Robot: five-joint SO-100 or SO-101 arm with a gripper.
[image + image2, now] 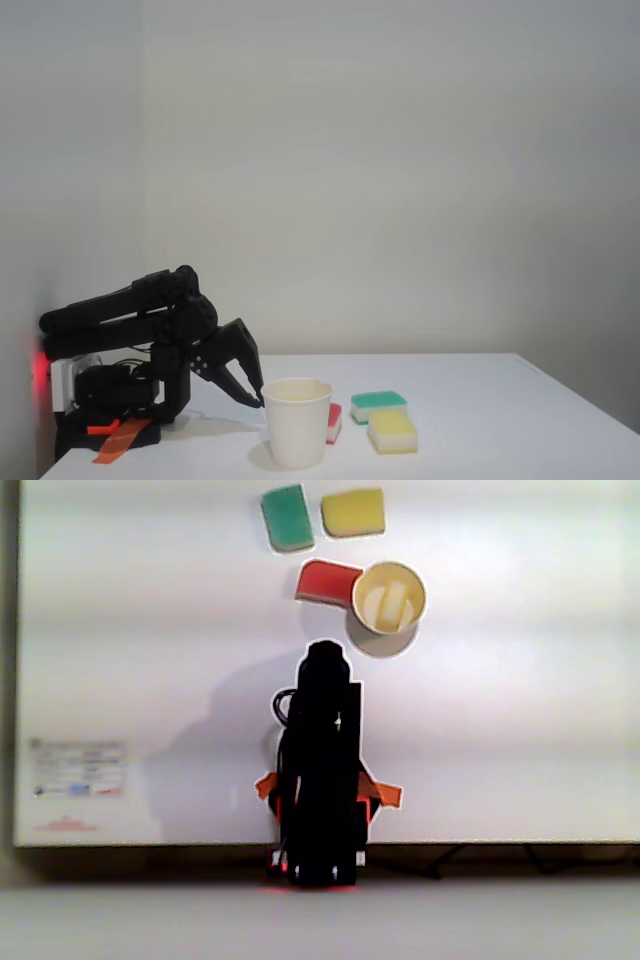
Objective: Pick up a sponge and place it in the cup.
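Sponge (pixel 400 595) seems already inside the cup (pixel 421 600): from above, pale blocks show within the rim, too blurred to be sure. The cup stands toward the table (pixel 520 730) edge opposite the arm's base, ahead of the hand (pixel 325 655) and slightly right in that view. From the side, the hand's (pixel 255 398) tips sit just beside the cup (pixel 297 430), carrying nothing; whether it is open or closed, I cannot tell.
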